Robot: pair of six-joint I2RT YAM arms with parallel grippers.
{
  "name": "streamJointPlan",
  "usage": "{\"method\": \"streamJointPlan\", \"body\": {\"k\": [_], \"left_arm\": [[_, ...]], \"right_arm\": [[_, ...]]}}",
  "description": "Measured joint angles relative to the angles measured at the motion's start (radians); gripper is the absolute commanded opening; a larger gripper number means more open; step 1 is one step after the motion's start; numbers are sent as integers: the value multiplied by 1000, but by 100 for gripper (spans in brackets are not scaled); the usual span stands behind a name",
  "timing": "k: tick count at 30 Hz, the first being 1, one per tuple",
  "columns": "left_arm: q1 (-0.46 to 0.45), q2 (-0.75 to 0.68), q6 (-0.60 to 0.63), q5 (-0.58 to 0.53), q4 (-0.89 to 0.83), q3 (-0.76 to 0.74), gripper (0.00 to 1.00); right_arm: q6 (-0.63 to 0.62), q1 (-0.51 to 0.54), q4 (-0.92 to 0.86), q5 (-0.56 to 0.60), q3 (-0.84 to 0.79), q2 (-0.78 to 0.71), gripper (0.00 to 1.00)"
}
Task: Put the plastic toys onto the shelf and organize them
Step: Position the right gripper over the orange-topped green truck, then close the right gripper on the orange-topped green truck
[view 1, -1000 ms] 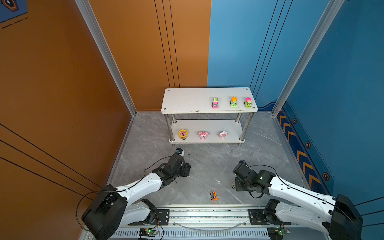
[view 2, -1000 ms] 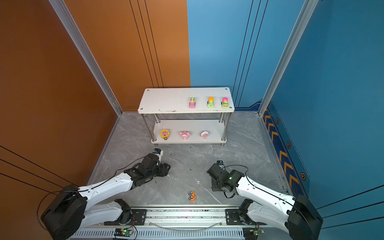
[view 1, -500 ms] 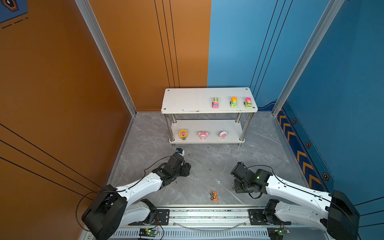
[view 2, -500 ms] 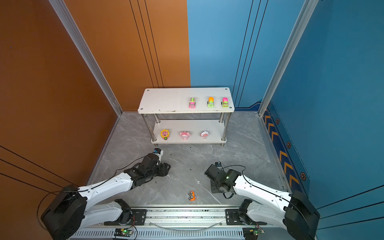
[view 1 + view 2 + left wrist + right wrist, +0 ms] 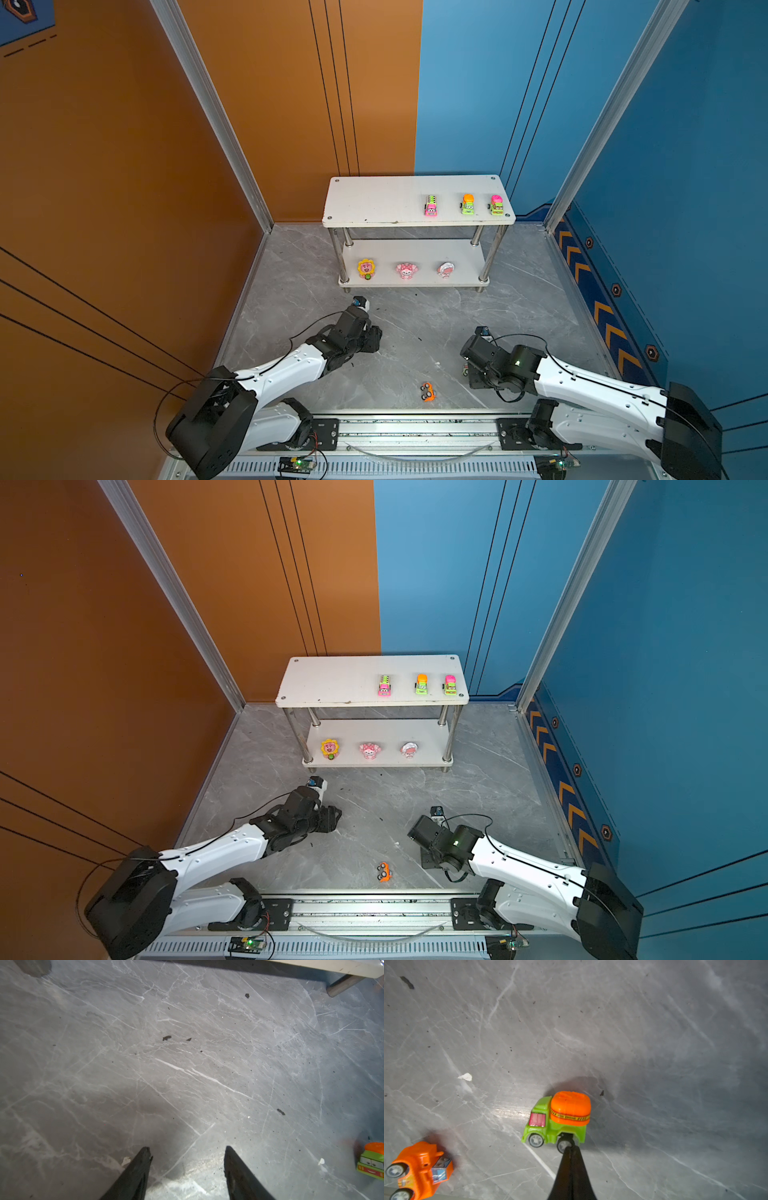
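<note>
The shelf stands at the back. Three toy cars, pink, green and orange, and green and pink, sit on its top board. Three figurines line the lower board. An orange car lies on its side on the floor. A green truck with an orange tank lies on its side; my right gripper is shut, its tips against the truck's rear wheel and holding nothing. My left gripper hangs open over bare floor.
The grey marble floor carries small dark specks. Orange and blue walls close in the cell on three sides. A metal rail runs along the near edge, just in front of the orange car.
My right arm has edged a little to the left, toward the middle of the floor. The left arm and the toys on the shelf have not moved.
</note>
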Motion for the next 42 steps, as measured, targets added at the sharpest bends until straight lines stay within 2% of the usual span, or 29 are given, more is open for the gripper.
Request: {"method": "streamJointPlan", "body": {"k": [5, 11, 23, 26, 30, 38, 42], "left_arm": [[0, 8, 0, 6, 3, 1, 59], [0, 8, 0, 10, 7, 1, 59], [-8, 30, 0, 14, 22, 3, 58], [-8, 30, 0, 15, 22, 3, 59], [-11, 30, 0, 17, 22, 3, 59], [-23, 7, 8, 21, 25, 3, 60], [-25, -6, 12, 21, 23, 3, 60]], "right_arm": [[34, 24, 16, 9, -18, -25, 0], [72, 42, 32, -62, -96, -43, 0], [97, 38, 40, -57, -87, -17, 0], [92, 3, 56, -34, -68, 20, 0], [50, -95, 123, -14, -58, 65, 0], [-88, -293, 279, 7, 11, 213, 0], [-150, -334, 285, 13, 56, 266, 0]]}}
